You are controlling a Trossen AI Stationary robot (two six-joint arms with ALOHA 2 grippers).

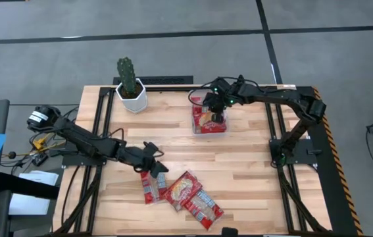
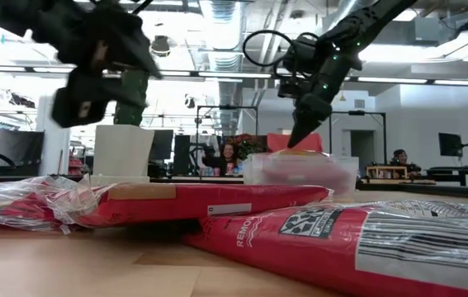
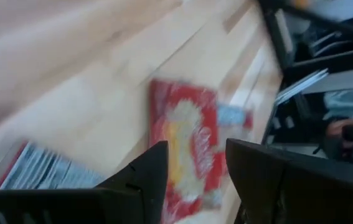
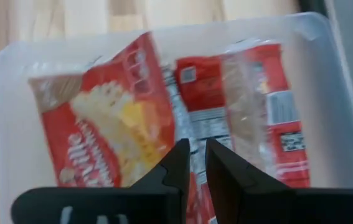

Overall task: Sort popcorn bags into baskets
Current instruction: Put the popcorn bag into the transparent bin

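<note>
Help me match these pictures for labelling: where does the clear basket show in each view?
High view: the clear basket lies right of centre, under the right gripper.
Low view: mid-distance, right of centre.
Left wrist view: not in it.
Right wrist view: its wall frames the picture.
Shared landmark: the popcorn bags inside it.

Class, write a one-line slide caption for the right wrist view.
Right gripper hovers, jaws nearly closed and empty, over red popcorn bags lying in the clear rectangular plastic tray.

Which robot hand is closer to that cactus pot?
Left hand, just; it hovers over the loose popcorn bags. The right hand hangs over the clear tray, beside the cactus pot.
</note>
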